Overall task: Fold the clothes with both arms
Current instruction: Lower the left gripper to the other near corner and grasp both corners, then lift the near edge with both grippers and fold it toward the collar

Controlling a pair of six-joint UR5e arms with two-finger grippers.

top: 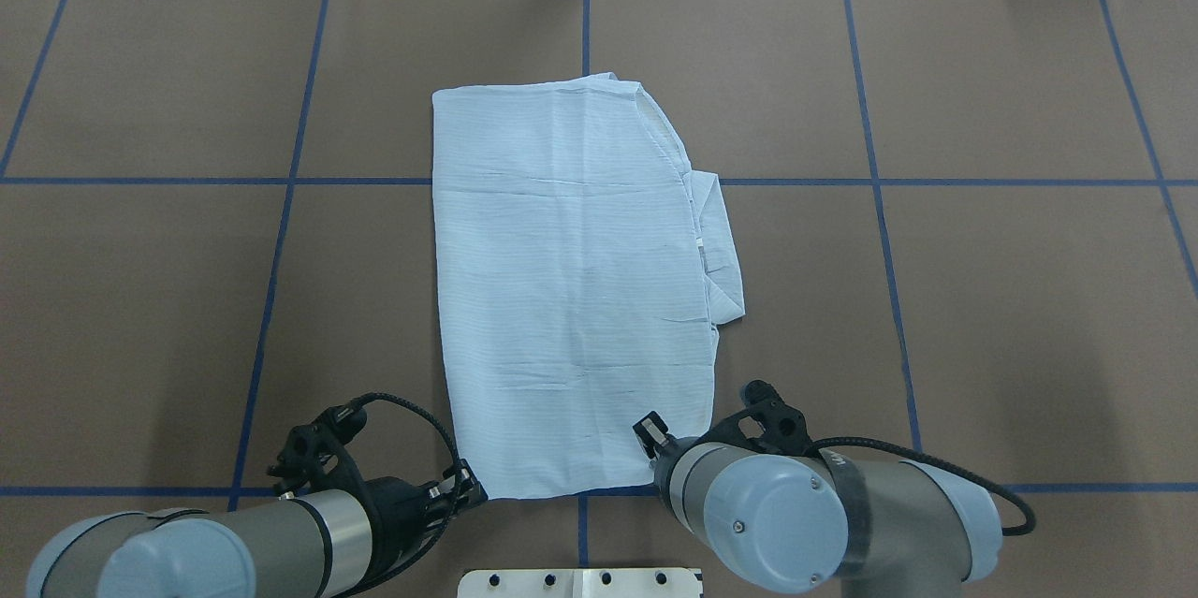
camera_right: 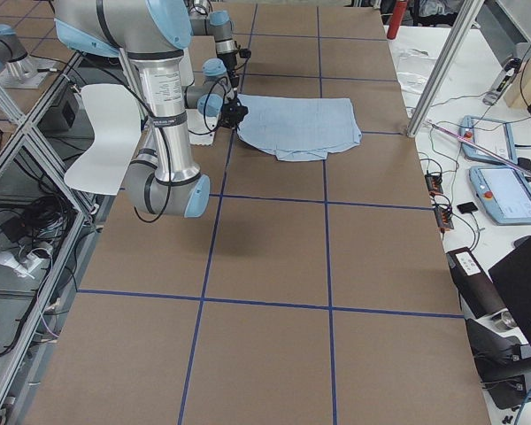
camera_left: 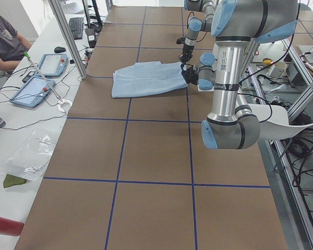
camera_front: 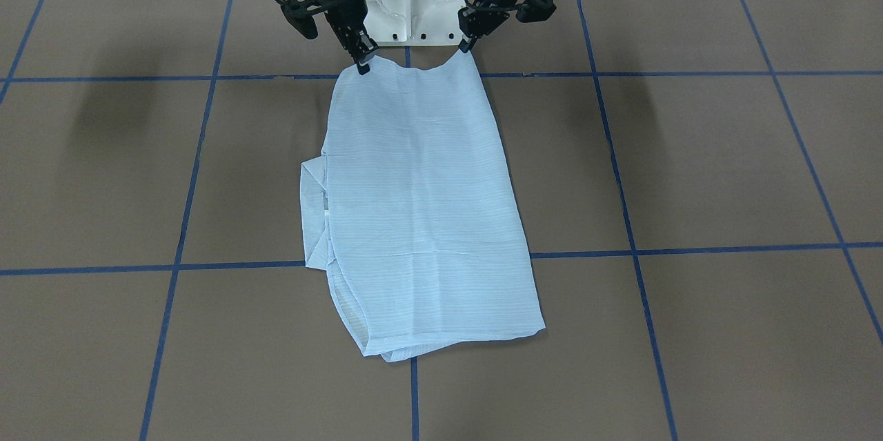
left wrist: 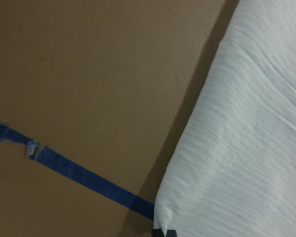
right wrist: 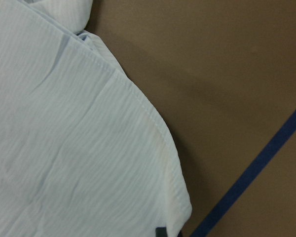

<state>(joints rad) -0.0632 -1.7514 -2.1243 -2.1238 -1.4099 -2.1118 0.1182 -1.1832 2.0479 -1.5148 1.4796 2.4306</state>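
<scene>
Clamped onto the two nearest corners of the shirt [camera_front: 421,206] with left tool [camera_front: 468,47] and right tool [camera_front: 362,67] (edge sagging between), presumably to fold it forward over the desk [camera_front: 690,165].

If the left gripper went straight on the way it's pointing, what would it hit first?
The shirt: the left gripper is already closed on its near corner, pointing steeply down. Going on, it would probably press that corner onto the table right beneath.
</scene>
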